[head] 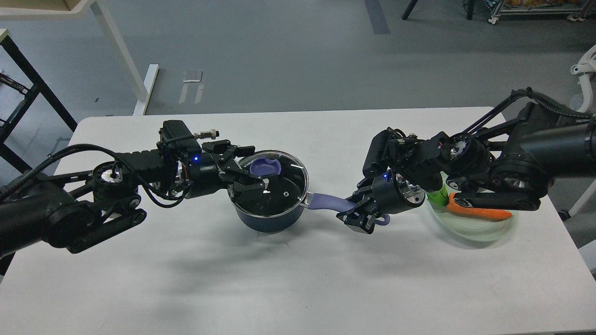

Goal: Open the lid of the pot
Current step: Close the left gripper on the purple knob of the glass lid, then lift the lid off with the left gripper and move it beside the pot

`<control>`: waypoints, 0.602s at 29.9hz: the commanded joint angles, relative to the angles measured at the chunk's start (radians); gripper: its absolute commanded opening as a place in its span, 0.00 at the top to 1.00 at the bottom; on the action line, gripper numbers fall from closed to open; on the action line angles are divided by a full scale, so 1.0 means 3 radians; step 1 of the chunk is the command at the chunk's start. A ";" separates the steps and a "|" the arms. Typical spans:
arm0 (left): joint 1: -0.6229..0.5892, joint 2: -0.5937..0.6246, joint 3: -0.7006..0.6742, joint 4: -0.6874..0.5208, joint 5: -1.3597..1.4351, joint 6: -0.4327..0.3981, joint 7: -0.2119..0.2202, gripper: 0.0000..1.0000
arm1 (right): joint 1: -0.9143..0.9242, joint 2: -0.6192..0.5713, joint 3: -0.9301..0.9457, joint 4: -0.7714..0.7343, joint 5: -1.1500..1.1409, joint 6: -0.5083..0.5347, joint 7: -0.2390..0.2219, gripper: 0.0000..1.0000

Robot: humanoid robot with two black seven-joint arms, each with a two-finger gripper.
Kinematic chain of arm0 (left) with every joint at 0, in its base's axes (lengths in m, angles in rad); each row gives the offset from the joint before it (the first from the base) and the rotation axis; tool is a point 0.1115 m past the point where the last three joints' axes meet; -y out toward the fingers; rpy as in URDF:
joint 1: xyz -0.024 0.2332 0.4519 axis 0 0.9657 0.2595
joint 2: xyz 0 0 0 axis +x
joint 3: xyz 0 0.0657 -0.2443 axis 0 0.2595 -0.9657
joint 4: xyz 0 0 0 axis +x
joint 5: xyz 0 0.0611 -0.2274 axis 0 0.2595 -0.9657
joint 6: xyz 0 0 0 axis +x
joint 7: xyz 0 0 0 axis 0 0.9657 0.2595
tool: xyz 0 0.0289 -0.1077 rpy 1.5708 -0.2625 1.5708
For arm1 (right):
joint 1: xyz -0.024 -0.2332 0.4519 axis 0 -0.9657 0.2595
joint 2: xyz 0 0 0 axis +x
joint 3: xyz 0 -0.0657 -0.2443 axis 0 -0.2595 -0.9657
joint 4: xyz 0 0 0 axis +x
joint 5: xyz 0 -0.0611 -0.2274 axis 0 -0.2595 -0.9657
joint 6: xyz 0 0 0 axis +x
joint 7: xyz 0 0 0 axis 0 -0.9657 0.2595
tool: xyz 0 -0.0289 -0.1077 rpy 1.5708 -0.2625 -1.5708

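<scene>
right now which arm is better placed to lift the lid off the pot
Left. The left gripper is open around the lid's purple knob, while the right gripper is clamped on the pot handle, steadying it.

Navy pot [269, 220], lavender handle [326, 202]; clear lid [284, 179], lavender knob [264, 166]; orange carrot [479, 212]; pale green plate [470, 230].

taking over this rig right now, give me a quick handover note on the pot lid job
Left gripper: jaws open, one either side of the lid's purple knob, not visibly clamped.
Right gripper: jaws shut on the pot handle, steadying the pot.
Lid sits on the pot, mid-table.
Done: both arms placed.
Left: close on the knob, lift the lid off, set it down.
</scene>
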 commanded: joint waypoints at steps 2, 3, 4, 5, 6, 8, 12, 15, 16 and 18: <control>0.0002 -0.0021 0.0016 0.0005 0.0007 0.0002 -0.0022 0.15 | 0.0000 -0.0001 0.0000 -0.0002 0.0000 0.0000 0.0000 0.77; 0.0002 -0.0015 0.0056 0.0005 0.0007 0.0002 -0.0027 0.22 | 0.0000 -0.0001 -0.0005 -0.0002 0.0000 0.0000 0.0000 0.77; -0.0004 -0.0010 0.0123 0.0005 0.0012 0.0007 -0.0027 0.29 | 0.0000 -0.0001 -0.0006 -0.0002 0.0000 0.0000 0.0000 0.77; -0.0009 -0.0005 0.0179 0.0005 0.0007 0.0012 -0.0027 0.33 | 0.0000 -0.0001 -0.0006 -0.0002 0.0000 0.0000 0.0000 0.77; -0.0019 -0.0010 0.0230 0.0005 0.0007 0.0027 -0.0032 0.37 | 0.0000 -0.0001 -0.0006 -0.0002 0.0000 0.0000 0.0000 0.77; -0.0024 -0.0015 0.0271 0.0005 0.0007 0.0068 -0.0042 0.45 | 0.0000 0.0004 -0.0006 -0.0002 0.0005 0.0000 0.0000 0.77; -0.0034 -0.0010 0.0272 0.0005 0.0007 0.0078 -0.0037 0.58 | 0.0000 -0.0001 -0.0006 -0.0002 0.0005 0.0000 0.0000 0.77; -0.0044 -0.0010 0.0266 0.0005 -0.0018 0.0078 -0.0032 0.61 | -0.0005 -0.0001 -0.0006 -0.0002 0.0005 0.0000 0.0000 0.77; -0.0044 -0.0005 0.0261 0.0005 -0.0018 0.0078 -0.0032 0.61 | -0.0005 -0.0001 -0.0006 -0.0002 0.0005 0.0000 0.0000 0.77; -0.0044 -0.0005 0.0256 0.0005 -0.0023 0.0083 -0.0042 0.61 | -0.0015 -0.0001 -0.0011 -0.0002 0.0000 0.0000 0.0000 0.77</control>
